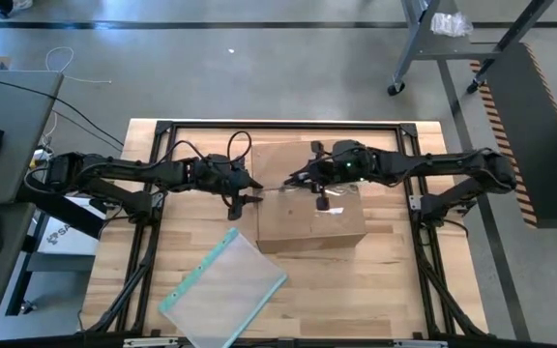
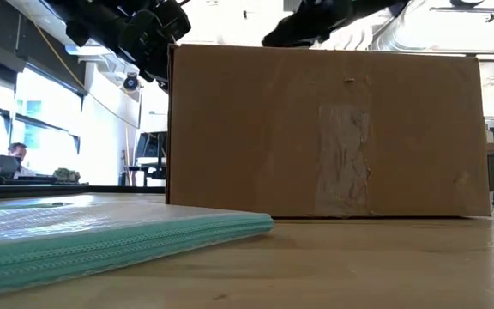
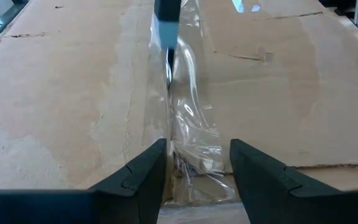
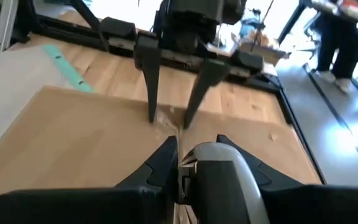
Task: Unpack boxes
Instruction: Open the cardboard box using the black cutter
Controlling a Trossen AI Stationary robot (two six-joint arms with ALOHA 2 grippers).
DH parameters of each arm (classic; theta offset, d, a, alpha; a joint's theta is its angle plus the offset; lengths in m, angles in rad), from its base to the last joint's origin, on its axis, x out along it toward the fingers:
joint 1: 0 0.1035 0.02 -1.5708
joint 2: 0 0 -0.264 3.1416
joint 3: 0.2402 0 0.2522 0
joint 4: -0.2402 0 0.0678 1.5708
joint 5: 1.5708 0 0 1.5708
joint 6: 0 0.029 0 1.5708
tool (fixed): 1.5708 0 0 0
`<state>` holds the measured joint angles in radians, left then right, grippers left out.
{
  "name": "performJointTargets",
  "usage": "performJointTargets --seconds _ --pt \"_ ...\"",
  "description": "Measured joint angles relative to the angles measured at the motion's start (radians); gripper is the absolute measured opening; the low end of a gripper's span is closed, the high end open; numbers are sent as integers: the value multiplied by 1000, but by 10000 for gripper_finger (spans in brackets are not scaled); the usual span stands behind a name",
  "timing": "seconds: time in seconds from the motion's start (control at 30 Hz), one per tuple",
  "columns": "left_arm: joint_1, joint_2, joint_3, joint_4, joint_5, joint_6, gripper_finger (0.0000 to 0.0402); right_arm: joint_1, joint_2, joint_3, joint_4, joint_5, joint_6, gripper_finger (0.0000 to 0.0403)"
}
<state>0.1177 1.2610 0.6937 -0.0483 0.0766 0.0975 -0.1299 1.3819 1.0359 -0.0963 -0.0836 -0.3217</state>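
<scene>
Pouch: you see the flat clear plastic pouch [image 1: 222, 287] with its teal edge lying on the table [image 1: 395, 280] toward the front left, near the box but apart from it.

Left gripper: your left gripper [image 1: 249, 198] sits at the left edge of the box top, on the taped seam. In the left wrist view its two fingers [image 3: 138, 177] stand parted, one on each side of the crumpled clear tape [image 3: 188, 134]; you cannot tell whether they pinch it.

Box: the brown cardboard box [image 1: 309, 205] stands mid-table, flaps down, between your two arms. The seam runs across its top from one gripper toward the other. In the low view a tape patch [image 2: 343, 159] shows on the near side wall.

Right gripper: your right gripper [image 1: 323, 201] hangs over the middle of the box top, on the same seam. Its fingers are drawn in narrow around a grey tool [image 4: 219, 177] with a thin blade; the blade meets the seam.

Relation: the box lies directly under both grippers, which face each other along the seam.

Room: a person [image 4: 337, 37] stands beyond the table.
</scene>
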Motion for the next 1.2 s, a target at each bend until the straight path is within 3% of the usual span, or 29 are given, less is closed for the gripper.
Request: performJointTargets --seconds 0.73,1.2 --pt "-1 0 0 -2 0 9 158 -1 -285 3 -527 159 131 72" --pt "-1 2 1 1 1 11 158 0 -314 199 -948 290 286 72"
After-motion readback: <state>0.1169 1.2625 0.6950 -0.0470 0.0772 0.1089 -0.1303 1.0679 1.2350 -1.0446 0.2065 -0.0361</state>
